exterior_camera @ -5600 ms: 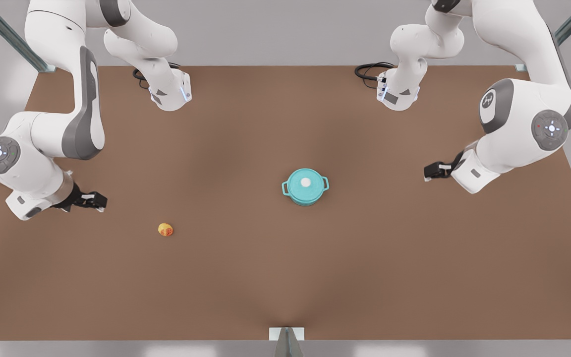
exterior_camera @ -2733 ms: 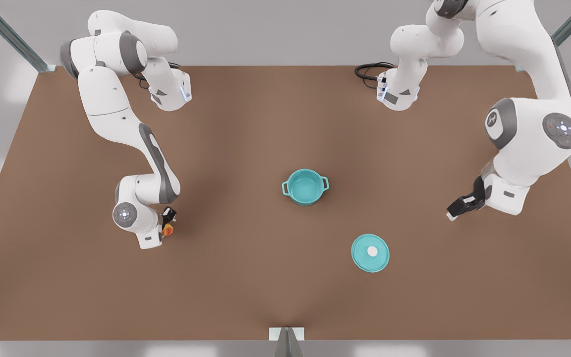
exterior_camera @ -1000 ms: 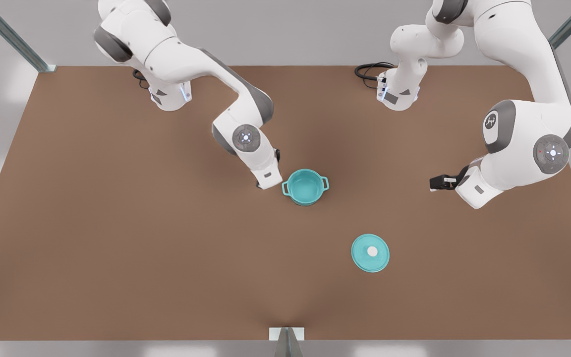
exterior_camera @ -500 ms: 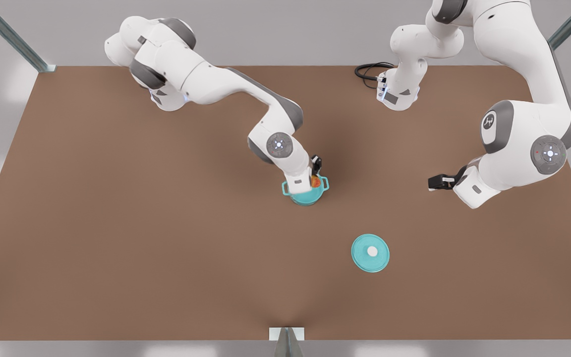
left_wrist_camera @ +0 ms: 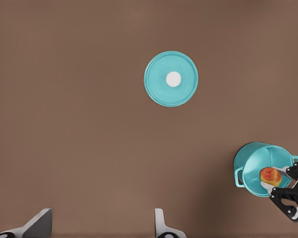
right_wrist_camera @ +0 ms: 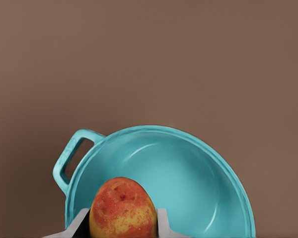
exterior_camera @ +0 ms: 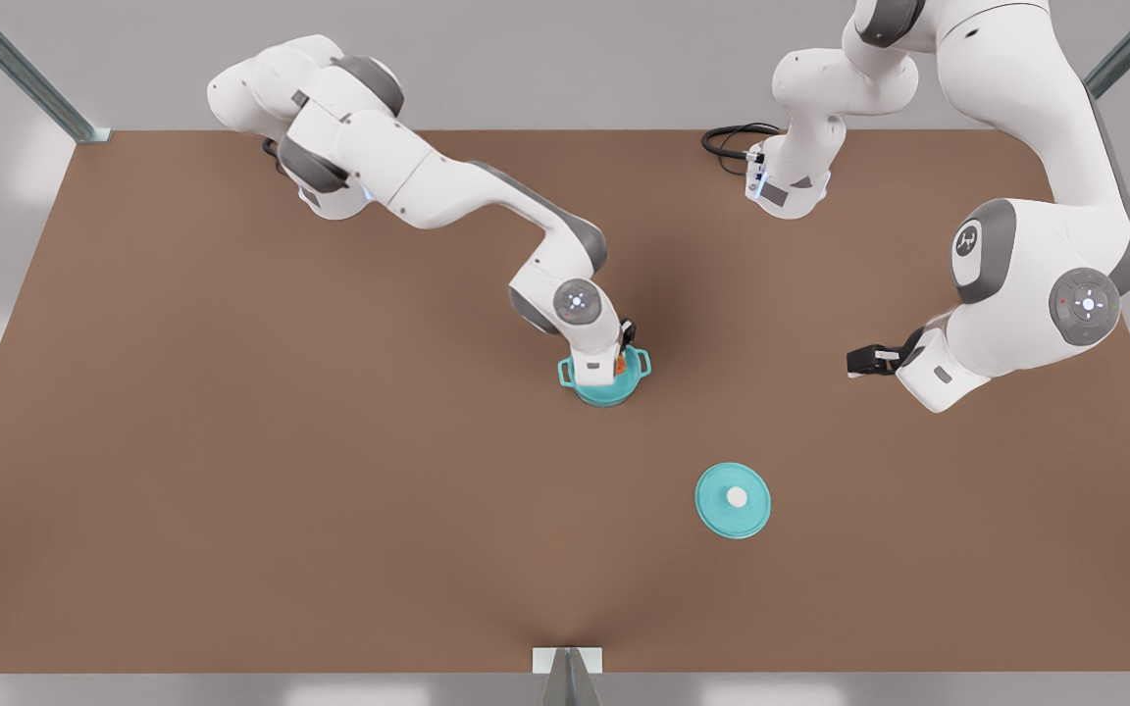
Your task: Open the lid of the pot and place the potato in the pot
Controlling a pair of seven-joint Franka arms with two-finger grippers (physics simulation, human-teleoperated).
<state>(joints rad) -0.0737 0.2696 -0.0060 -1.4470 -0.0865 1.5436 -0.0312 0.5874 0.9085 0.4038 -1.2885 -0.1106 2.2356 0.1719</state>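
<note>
Gripping the potato between its fingers, the right pincer hangs directly above the open pot. The left pincer waits spread wide, well apart from the pot lid lying flat on the table.

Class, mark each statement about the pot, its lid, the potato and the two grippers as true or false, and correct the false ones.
1. The pot lid lies flat on the table, apart from the pot. True.
2. The potato rests on the pot's bottom. False: the right gripper holds it between its fingers over the pot's opening.
3. The left gripper is shut on the lid's knob. False: it is open and waits off to the front view's right, clear of the lid.
4. The pot stands uncovered. True.
</note>
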